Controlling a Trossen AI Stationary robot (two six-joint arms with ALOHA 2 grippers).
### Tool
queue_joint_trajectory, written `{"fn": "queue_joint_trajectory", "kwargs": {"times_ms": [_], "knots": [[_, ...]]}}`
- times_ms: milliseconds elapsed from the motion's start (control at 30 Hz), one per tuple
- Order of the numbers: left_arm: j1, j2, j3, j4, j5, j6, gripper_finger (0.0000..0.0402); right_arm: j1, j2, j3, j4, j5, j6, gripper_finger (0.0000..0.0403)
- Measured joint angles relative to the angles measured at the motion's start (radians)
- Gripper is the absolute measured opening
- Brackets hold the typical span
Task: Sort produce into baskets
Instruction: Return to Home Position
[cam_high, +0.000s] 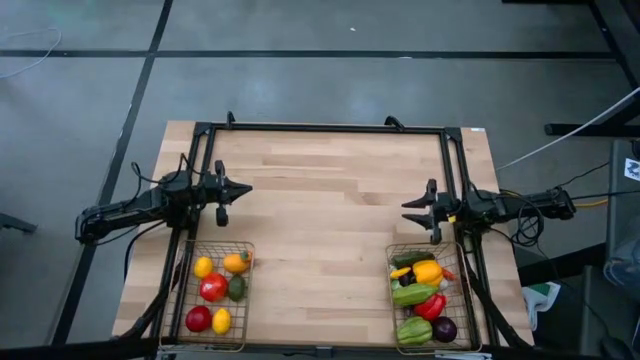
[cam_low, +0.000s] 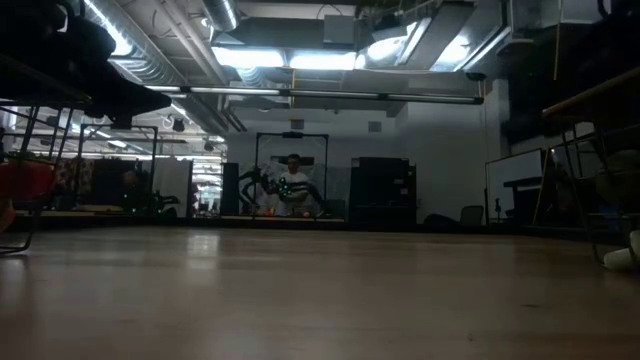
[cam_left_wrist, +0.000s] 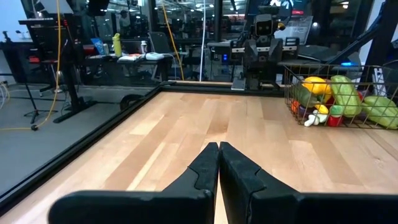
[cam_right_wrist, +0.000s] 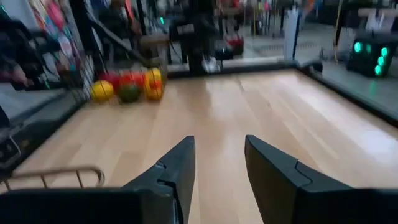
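Observation:
Two wire-mesh baskets stand at the table's near edge. The left basket (cam_high: 211, 295) holds red, yellow, orange and green pieces of produce (cam_high: 213, 288). The right basket (cam_high: 432, 297) holds green, yellow, red and purple pieces (cam_high: 427, 272); it also shows in the left wrist view (cam_left_wrist: 341, 96). My left gripper (cam_high: 248, 187) is shut and empty above the table's left side, pointing right. My right gripper (cam_high: 406, 211) is open and empty above the table's right side, pointing left. The left basket's produce shows far off in the right wrist view (cam_right_wrist: 127, 85).
A dark metal frame (cam_high: 330, 128) runs along the table's far, left and right edges. Bare wood (cam_high: 330, 220) lies between the two grippers and between the baskets. In the low view a person (cam_low: 292, 185) stands far behind the table.

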Motion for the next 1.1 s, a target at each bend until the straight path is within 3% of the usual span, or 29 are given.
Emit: {"fn": "queue_joint_trajectory", "kwargs": {"times_ms": [133, 1100], "knots": [[0.000, 0.000, 0.000, 0.000, 0.000, 0.001, 0.0011, 0.000, 0.001, -0.065, 0.189, -0.021, -0.024, 0.0138], [0.000, 0.000, 0.000, -0.002, -0.001, 0.001, 0.0011, 0.000, 0.009, -0.069, 0.188, -0.029, -0.043, 0.0138]]}}
